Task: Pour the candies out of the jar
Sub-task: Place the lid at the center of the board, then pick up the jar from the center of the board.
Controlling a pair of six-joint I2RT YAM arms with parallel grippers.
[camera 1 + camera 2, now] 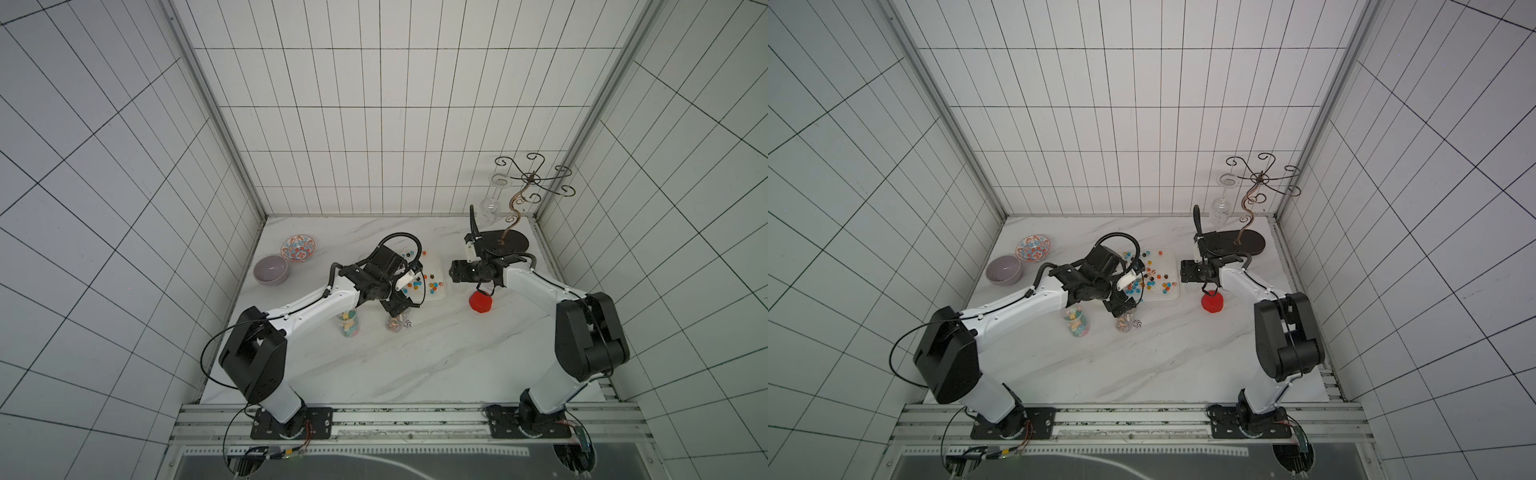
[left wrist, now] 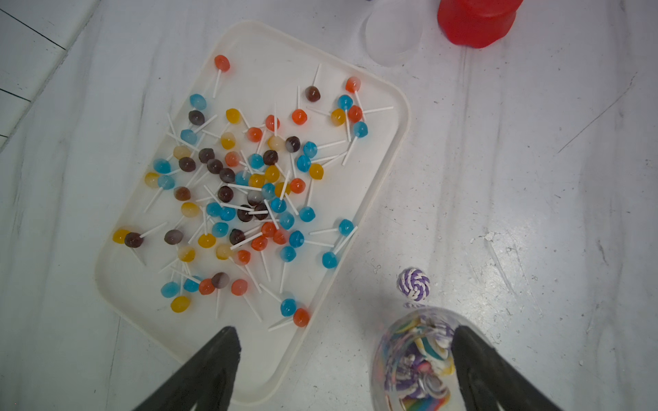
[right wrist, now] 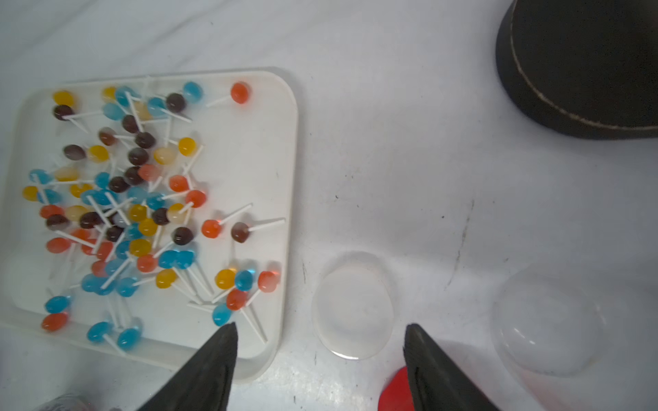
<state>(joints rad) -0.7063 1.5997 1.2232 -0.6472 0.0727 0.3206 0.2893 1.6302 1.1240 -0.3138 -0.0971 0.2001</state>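
Toward the desk's far edge, at its middle, I see the white tray (image 2: 388, 149) already carrying a spread of ball candies (image 2: 242, 192) on sticks, so I judge one jar's worth is out. Nearer the front edge a jar (image 2: 414, 359) of swirl candies stands full, one purple swirl (image 2: 413, 283) loose on the desk just beside it; another jar (image 1: 348, 326) of pastel lumps stands to its left, partly under my left arm. Those may be what is left, though I cannot tell which jar the task means. My left tool (image 2: 343, 370) is apart, one finger over the tray's corner, the other at the swirl jar's side, clamped on nothing. My right tool (image 3: 320, 366) is apart too, empty, hovering over bare desk right of the tray with a red lid (image 3: 395, 391) at one finger. The right wrist view alone shows two clear discs or lids (image 3: 352, 306) on the desk; the top views alone show both bowls (image 1: 271, 270) at the far left corner and the wire stand's arms at the far right.
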